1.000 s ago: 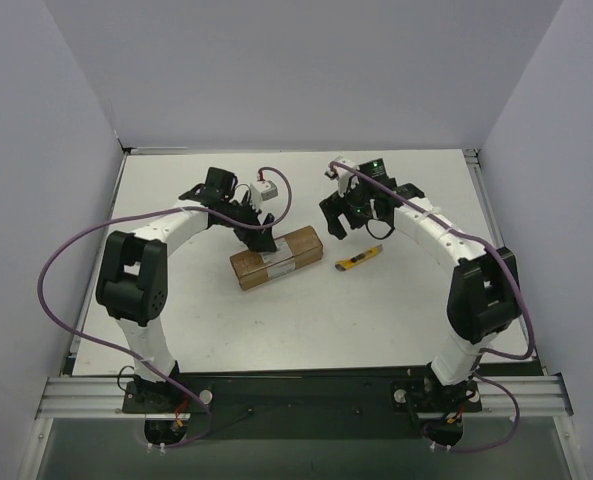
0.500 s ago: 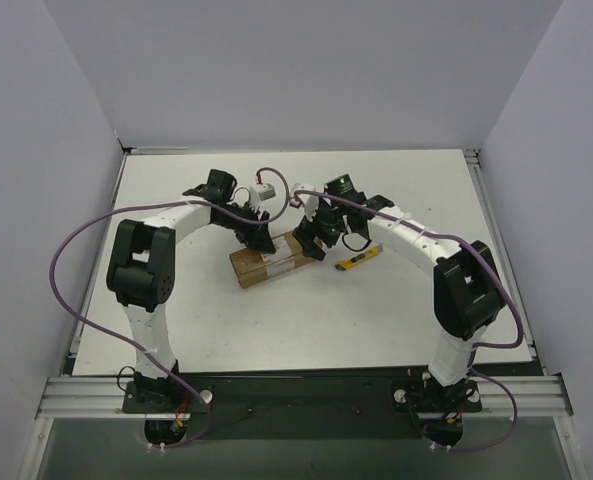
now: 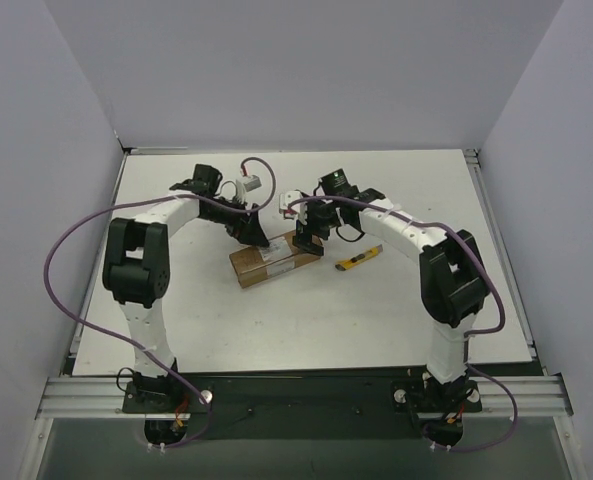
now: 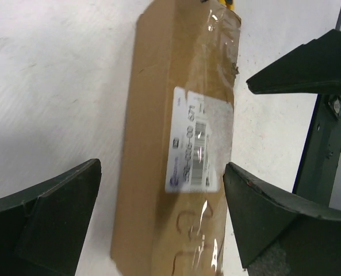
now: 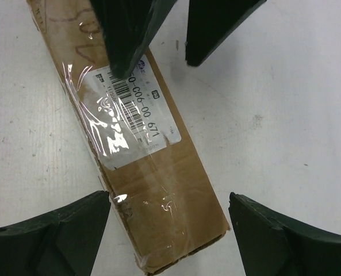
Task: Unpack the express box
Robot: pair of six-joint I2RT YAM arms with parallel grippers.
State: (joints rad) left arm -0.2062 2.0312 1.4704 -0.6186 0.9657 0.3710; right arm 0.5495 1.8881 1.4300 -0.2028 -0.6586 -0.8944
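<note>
The express box [image 3: 276, 260] lies flat near the middle of the counter [image 3: 176, 330], its long side running roughly left to right. Its white label [image 5: 133, 109] faces up under a skin of clear tape [image 4: 222, 29].

From where I stand it looks like a light carton, stiff along its length, with walls that would give under a hard squeeze. The glossy tape is probably slick. I'd take hold across the narrow width on the bare cardboard sides, away from the label. The end nearest the right wrist camera looks a little ragged at its flap, so that seems the natural place to start opening.

The left gripper [image 3: 251, 232] hangs over the box's far long edge with its jaws spread wide, one on each side of the carton's width and holding nothing. The right gripper [image 3: 306, 238] is poised over the box's right end, also gaping wide and empty. The two sets of fingers sit close together above the carton. I cannot tell whether either one touches the cardboard.

A yellow utility knife [image 3: 360, 260] rests on the counter just beyond the box's right end.
</note>
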